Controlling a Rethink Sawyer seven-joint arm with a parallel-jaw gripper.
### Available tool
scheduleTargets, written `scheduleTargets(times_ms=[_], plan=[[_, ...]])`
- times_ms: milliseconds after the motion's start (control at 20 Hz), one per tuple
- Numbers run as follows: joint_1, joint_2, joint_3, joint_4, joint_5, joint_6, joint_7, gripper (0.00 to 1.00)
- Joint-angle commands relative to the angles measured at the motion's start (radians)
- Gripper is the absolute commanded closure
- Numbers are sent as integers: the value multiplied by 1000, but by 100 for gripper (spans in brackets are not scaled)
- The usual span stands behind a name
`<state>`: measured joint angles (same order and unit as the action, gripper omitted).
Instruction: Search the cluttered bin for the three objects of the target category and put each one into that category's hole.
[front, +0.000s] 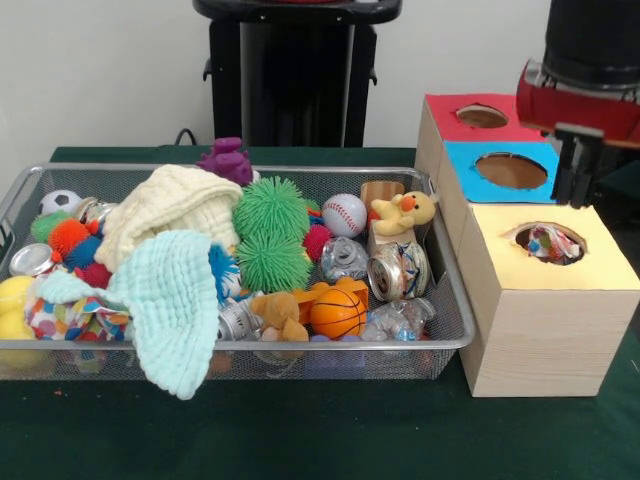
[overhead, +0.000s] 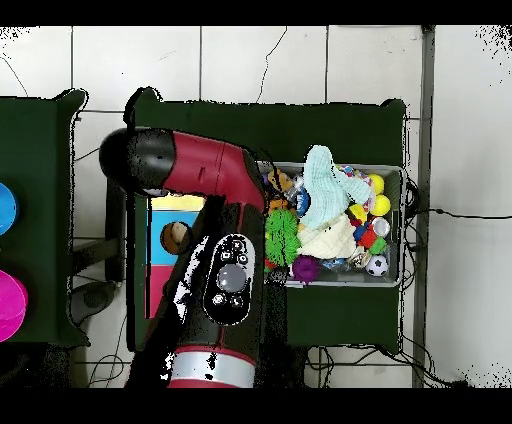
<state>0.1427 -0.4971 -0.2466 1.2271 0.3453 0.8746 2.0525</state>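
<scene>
The wire bin (front: 300, 345) holds a cream cloth (front: 170, 205), a mint cloth (front: 175, 300) draped over the front rim, and a dotted cloth (front: 70, 318) at the left end. To its right stands a wooden box with a red hole (front: 482, 116), a blue hole (front: 511, 170) and a yellow hole (front: 548, 243). A piece of patterned fabric shows inside the yellow one. My gripper (front: 578, 168) hangs above the box, between the blue and yellow holes, with nothing visibly in it. In the overhead view the arm (overhead: 215, 170) hides the gripper and much of the box (overhead: 175, 235).
Also in the bin are two green spiky balls (front: 272, 235), a baseball (front: 344, 214), a basketball (front: 338, 312), a yellow duck (front: 405, 211), crushed cans (front: 398, 270), a purple toy (front: 228, 160) and a small soccer ball (front: 60, 201). Green cloth covers the table.
</scene>
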Motion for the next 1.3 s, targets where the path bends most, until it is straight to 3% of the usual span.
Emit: scheduleTargets(times_ms=[50, 300, 450, 1300], plan=[[18, -28, -49, -31, -73, 92, 184, 100], [18, -6, -111, -77, -144, 136, 148, 100], [-12, 13, -126, -77, -200, 72, 73, 100], [-170, -19, -17, -45, -373, -122, -117, 100]])
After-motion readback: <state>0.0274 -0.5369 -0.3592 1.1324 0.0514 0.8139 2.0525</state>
